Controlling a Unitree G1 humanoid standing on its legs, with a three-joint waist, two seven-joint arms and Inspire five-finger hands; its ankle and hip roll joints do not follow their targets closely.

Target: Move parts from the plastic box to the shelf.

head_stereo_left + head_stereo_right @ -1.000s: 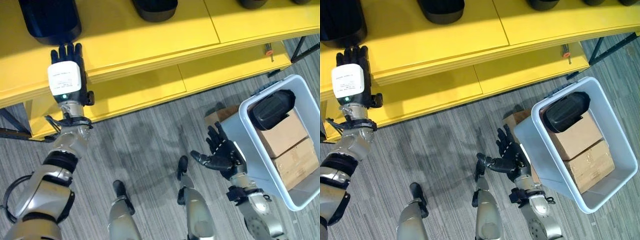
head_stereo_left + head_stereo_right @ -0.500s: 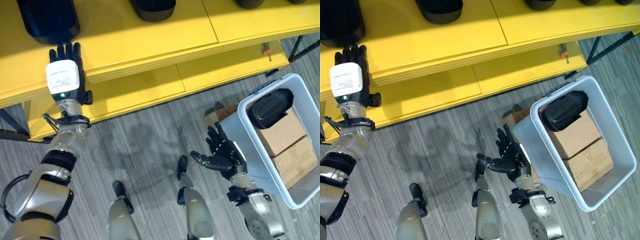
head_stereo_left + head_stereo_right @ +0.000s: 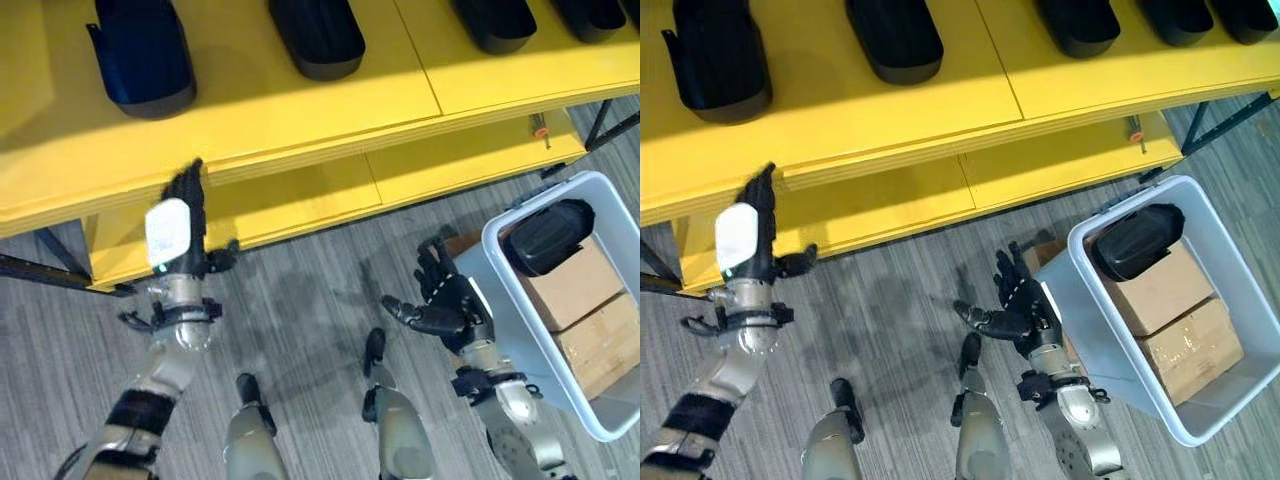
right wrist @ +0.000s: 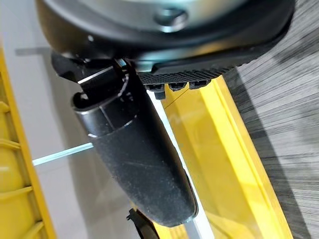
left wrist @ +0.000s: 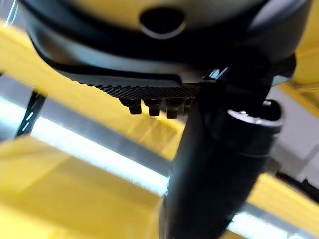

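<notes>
Robot hands both empty, fingers spread. Nearest, the right hand (image 3: 445, 305) hovers over grey carpet, just beside the white plastic box (image 3: 505, 320). Inside lie a black part (image 3: 548, 235) and cardboard boxes (image 3: 590, 310). Further off, the left hand (image 3: 178, 232) hangs at the yellow shelf (image 3: 300, 100), where dark parts (image 3: 145, 55) sit. Next step, likely: reaching into the box.

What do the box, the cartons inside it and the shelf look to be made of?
Box: likely plastic, smooth pale grey-white walls with a rolled rim. Cartons: brown cardboard, matte, taped. Shelf: glossy yellow boards, probably painted wood or metal; layered edges show.
</notes>
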